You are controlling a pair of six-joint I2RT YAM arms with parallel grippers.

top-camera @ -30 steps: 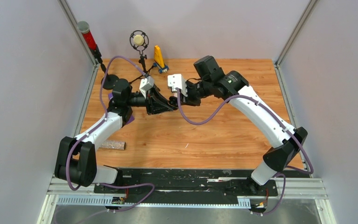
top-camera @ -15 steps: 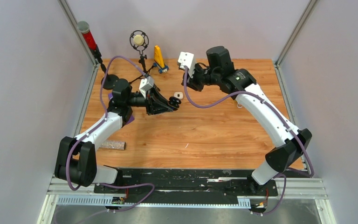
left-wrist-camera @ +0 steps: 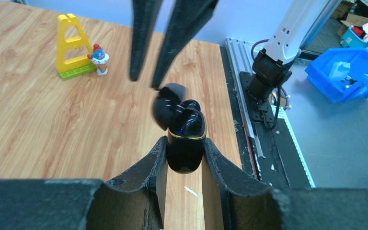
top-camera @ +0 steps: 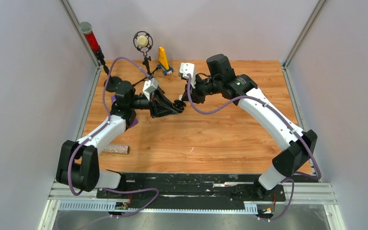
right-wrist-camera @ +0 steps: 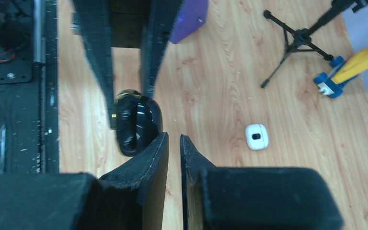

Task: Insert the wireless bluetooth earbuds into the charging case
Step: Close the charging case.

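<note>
The black case [left-wrist-camera: 186, 155] is off the table [top-camera: 220, 139], pinched at its sides by the left hand [left-wrist-camera: 184, 141], whose two fingers press flat against it. Its lid [left-wrist-camera: 166, 108] is swung open, and a rounded glossy black lump [left-wrist-camera: 190, 106] sits in the open mouth; whether that is an earbud I cannot tell. Just above the lid hang the tips of the right hand [right-wrist-camera: 173, 139], its fingers pressed almost together with only a slit between them and nothing showing in it. In the right wrist view those fingers lie just beside the case, on its right, not touching it as far as can be seen. A white case [right-wrist-camera: 257, 136] with a dark spot on top lies on the bare wood near the two hands; if it is open or closed I cannot tell. Farther back stand a tripod [right-wrist-camera: 297, 38] carrying a microphone [top-camera: 143, 42], and a yellow block tower [left-wrist-camera: 72, 45] with a small blue figure [left-wrist-camera: 99, 57] at its foot. A red-topped pole [top-camera: 90, 37] rises at the far left corner. Near the left arm's base lies a brown roll [top-camera: 115, 149], and a thin white sliver [top-camera: 191, 150] rests on the table toward the near edge. Beyond the table's edge, the left wrist view shows a blue bin [left-wrist-camera: 350, 72].
</note>
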